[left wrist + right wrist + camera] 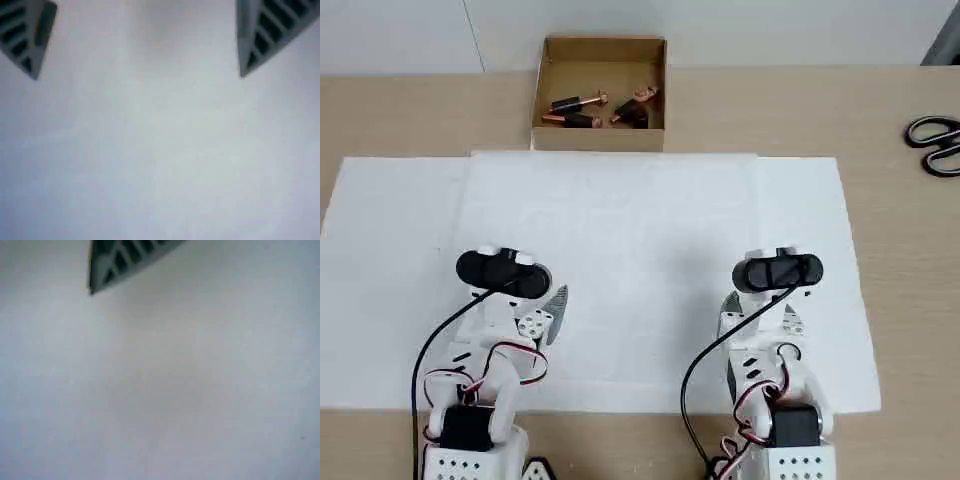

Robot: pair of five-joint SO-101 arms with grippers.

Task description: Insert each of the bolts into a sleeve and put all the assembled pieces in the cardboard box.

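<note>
White sheet (pixel 640 230), scissors (pixel 935 145) far right, cardboard box (pixel 600 139) beyond

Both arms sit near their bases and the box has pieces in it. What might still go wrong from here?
1. The pieces in the cardboard box lie jumbled. The high view cannot confirm every bolt sits fully in a sleeve, so one might slip apart if the box is nudged.
2. The left gripper hangs open close over the white sheet. A low sweep might snag or drag it toward the box.
</note>
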